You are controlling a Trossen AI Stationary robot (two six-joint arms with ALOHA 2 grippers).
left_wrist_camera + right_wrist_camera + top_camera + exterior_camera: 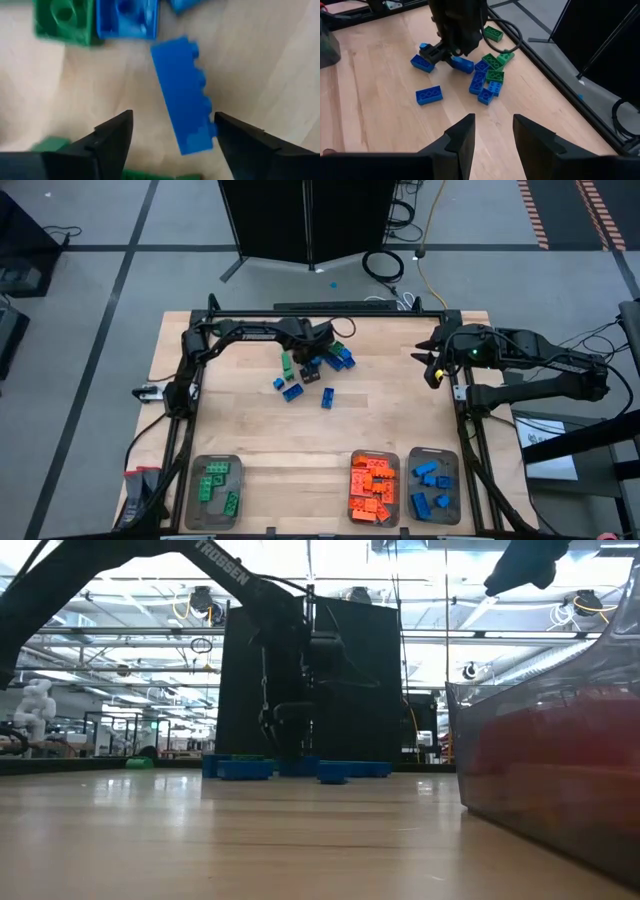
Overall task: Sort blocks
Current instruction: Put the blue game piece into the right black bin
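From above, the left gripper (318, 348) is down over a loose heap of blue and green blocks (318, 370) near the table's (250, 430) far middle, with three trays (213, 491) of sorted green, orange and blue ones along the near edge. Its wrist view shows its fingers (107, 137) spread either side of a long blue studded block (184, 95) lying on its side on the wood. The right gripper (494, 137) hangs at the table's right edge, fingers partly apart and pinching nothing.

Your right gripper (492, 132) sits bottom centre, fingers parted. At upper centre, the left gripper (445, 54) hangs over blue and green blocks (487, 77) on the wooden table (375, 120).
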